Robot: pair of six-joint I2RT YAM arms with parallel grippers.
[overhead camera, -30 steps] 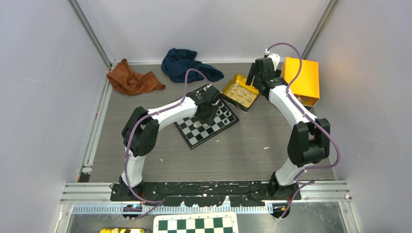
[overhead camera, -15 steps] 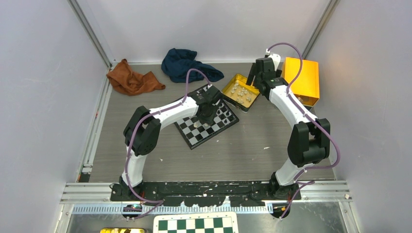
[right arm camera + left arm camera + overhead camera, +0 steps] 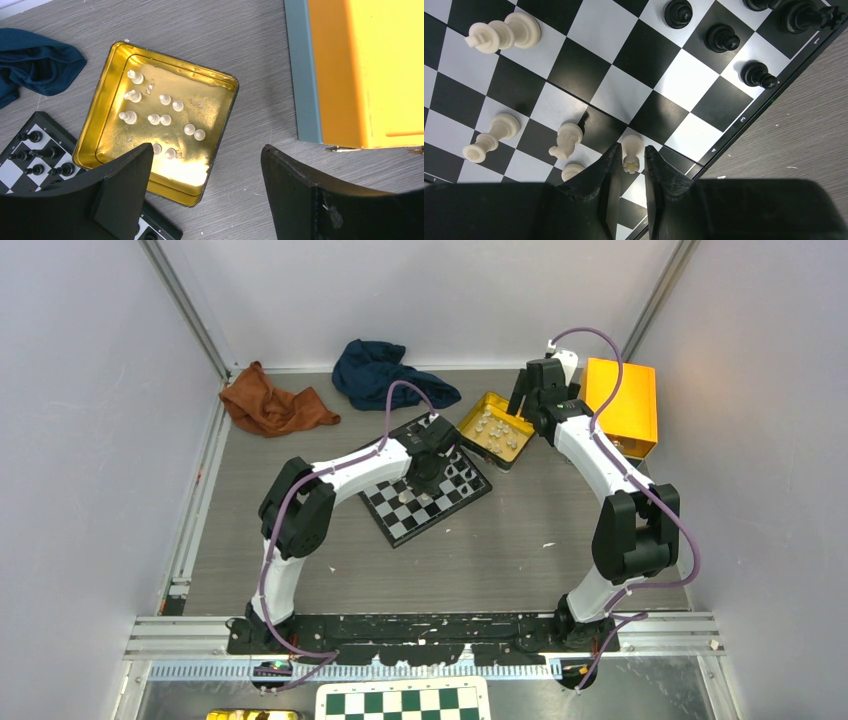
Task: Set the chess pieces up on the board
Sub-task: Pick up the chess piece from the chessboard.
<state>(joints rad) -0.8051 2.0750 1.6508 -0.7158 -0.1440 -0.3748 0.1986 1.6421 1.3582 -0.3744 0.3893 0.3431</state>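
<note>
- Chess pieces [image 3: 567,141]: one cream rook [image 3: 632,159] stands on the board [image 3: 639,45], near its rim, between the two fingers of the left gripper [image 3: 631,146].
- Left gripper: jaws narrowed closely about the rook. Whether the pads press it cannot be told.
- Other cream pieces [image 3: 503,33] stand on squares just beside and beyond the pawn.
- Black pieces [image 3: 722,38] stand along the far edge of the board.
- Right gripper [image 3: 206,150]: jaws spread wide, nothing between them. It hangs over a gold tin [image 3: 231,107].
- More cream pieces [image 3: 160,119] lie loose inside the tin.
- The tin sits on the grey surface [image 3: 260,50], touching a corner of the board. An orange box [image 3: 370,70] is near it on one side and a dark blue cloth [image 3: 35,60] on the other.
</note>
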